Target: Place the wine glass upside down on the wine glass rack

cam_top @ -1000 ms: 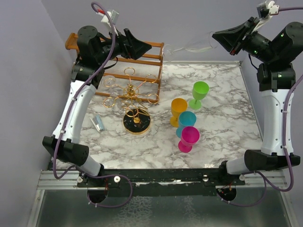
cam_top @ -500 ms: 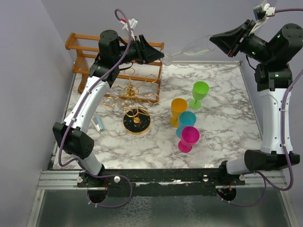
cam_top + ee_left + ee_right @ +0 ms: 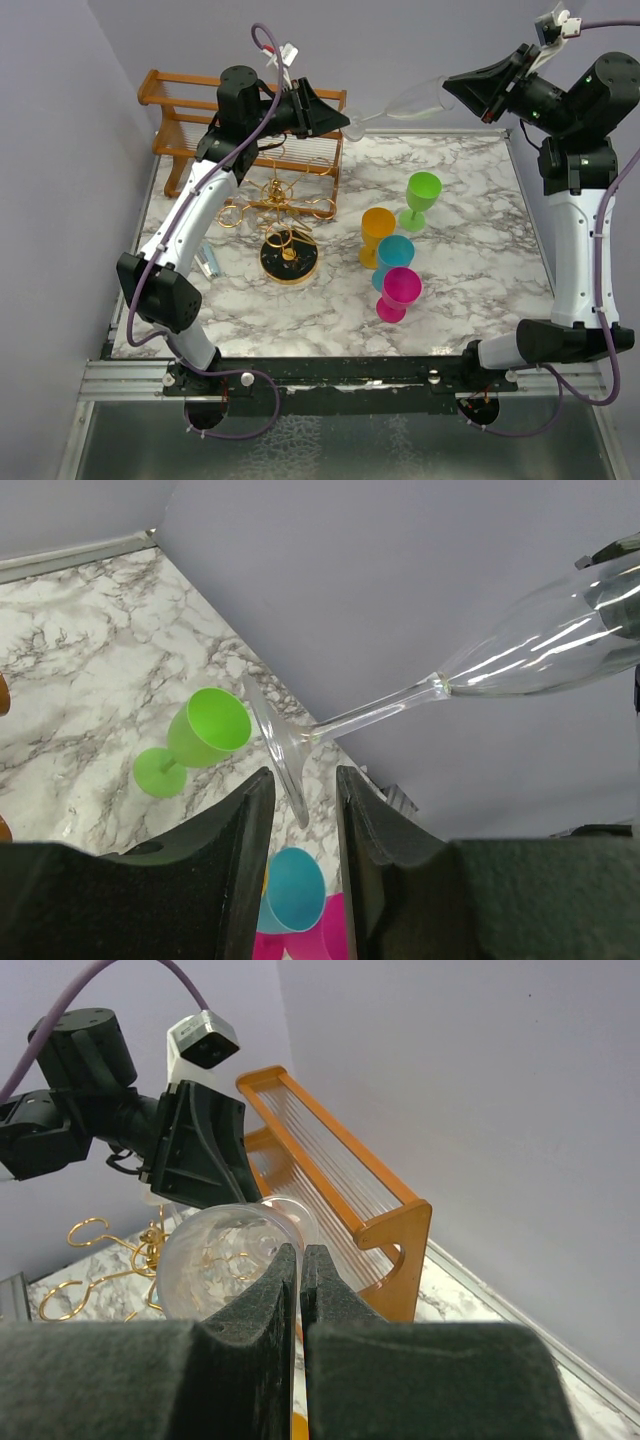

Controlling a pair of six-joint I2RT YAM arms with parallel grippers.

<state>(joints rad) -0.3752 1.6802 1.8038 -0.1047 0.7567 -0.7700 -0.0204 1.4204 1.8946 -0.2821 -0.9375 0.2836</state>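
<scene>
A clear wine glass (image 3: 410, 97) hangs level in the air above the table's back edge, foot pointing left. My right gripper (image 3: 452, 86) is shut on its bowl rim; the right wrist view shows the rim wall (image 3: 215, 1260) pinched between the right gripper's (image 3: 301, 1252) pads. My left gripper (image 3: 346, 119) is at the glass's foot. In the left wrist view the lower edge of the foot disc (image 3: 278, 748) lies between that gripper's (image 3: 303, 776) fingertips, with a gap on either side. The wine glass rack (image 3: 278, 202), gold wire on a round black base (image 3: 289, 258), stands below on the left.
An orange-brown wooden rail frame (image 3: 250, 132) stands at the back left behind the rack. Green (image 3: 421, 197), orange (image 3: 377, 232), teal (image 3: 396, 254) and pink (image 3: 399, 292) plastic goblets cluster mid-table. A small silver-blue object (image 3: 206, 261) lies left of the black base.
My left arm has swung right and down to the glass's foot, and its jaws have narrowed around the foot's edge. The right arm has kept hold of the glass, barely shifting.
</scene>
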